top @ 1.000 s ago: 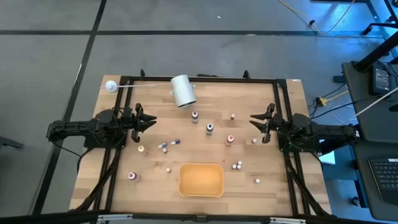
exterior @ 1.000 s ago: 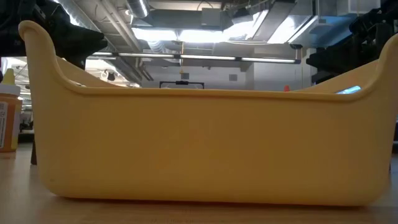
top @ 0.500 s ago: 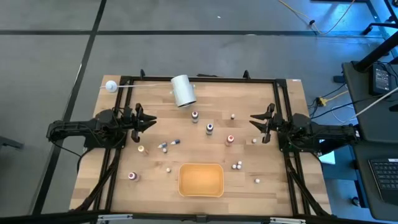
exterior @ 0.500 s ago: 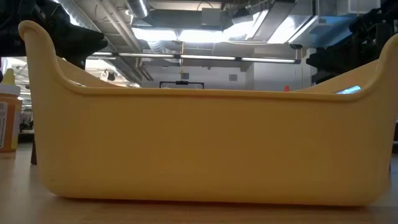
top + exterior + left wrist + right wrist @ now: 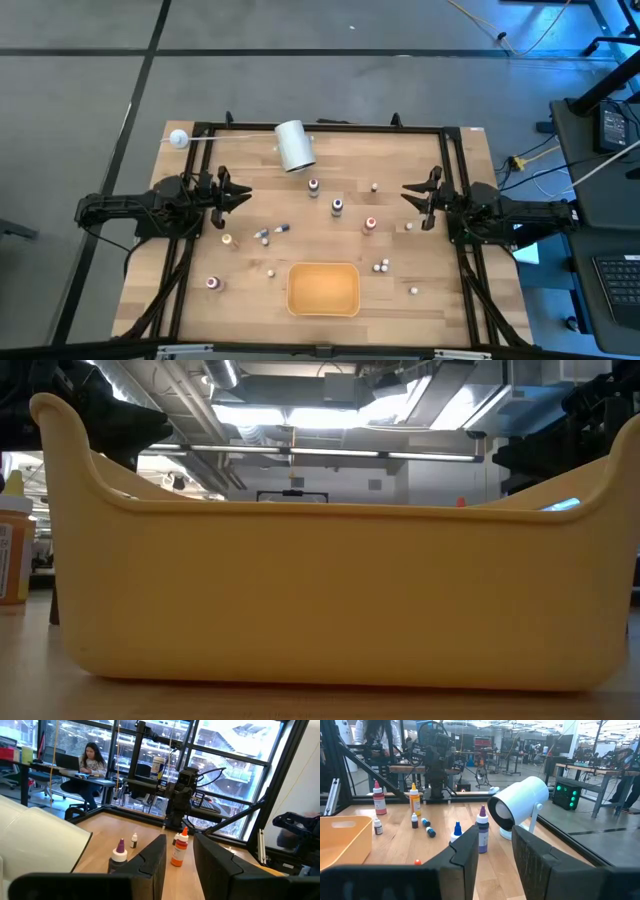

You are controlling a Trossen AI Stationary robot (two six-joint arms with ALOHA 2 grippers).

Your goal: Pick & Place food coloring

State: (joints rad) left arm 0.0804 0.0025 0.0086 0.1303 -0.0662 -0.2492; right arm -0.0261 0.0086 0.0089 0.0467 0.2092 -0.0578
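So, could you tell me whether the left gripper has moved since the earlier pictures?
No. In the high view the left gripper sits at the same spot, level with the purple-capped bottle as before, beside the table frame.

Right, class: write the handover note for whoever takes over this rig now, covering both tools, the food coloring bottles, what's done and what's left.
Left tool: open, empty, over the left side of the table.
Right tool: open, empty, over the right side.
Food coloring bottles: scattered on the table between the arms. The purple-capped bottle stands mid-table, the orange-capped bottle is near the left tool, and two lie flat.
Yellow bin: right in front of the low camera, looks empty.
Done: nothing placed.
Left: every bottle, presumably into the bin.
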